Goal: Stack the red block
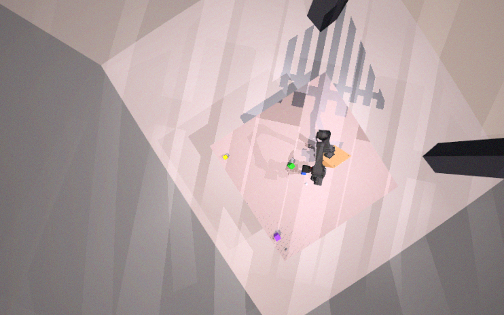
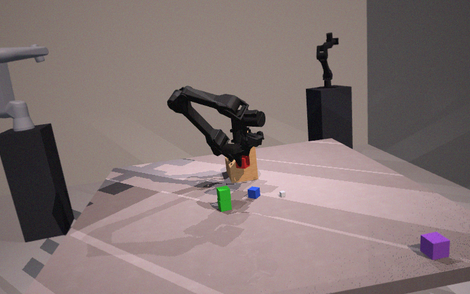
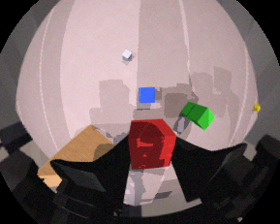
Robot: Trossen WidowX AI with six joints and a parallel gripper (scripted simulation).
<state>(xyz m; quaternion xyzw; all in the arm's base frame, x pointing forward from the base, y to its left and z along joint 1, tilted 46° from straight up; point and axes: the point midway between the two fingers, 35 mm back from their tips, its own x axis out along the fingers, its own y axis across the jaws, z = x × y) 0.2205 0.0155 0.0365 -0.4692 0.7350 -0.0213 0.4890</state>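
Observation:
The red block (image 2: 243,161) (image 3: 151,144) is between the fingers of my gripper (image 2: 243,163) (image 3: 147,136), which is shut on it and holds it up above the table. The red block is hidden under the arm in the top view. The green tower (image 1: 291,165) (image 2: 223,199) (image 3: 198,115) is two green blocks, one on the other, and stands upright on the table. In the exterior view the red block is behind the tower, higher than its top and a little to the right. In the wrist view the tower is to the right of the red block and beyond it.
A blue block (image 1: 303,172) (image 2: 253,192) (image 3: 147,95) lies near the tower. A small white cube (image 2: 282,194) (image 3: 127,54) lies beyond it. An orange-brown box (image 1: 338,157) (image 2: 247,174) (image 3: 79,150) stands by the arm. A purple block (image 1: 277,236) (image 2: 434,246) and a yellow block (image 1: 225,157) (image 3: 257,108) lie farther off.

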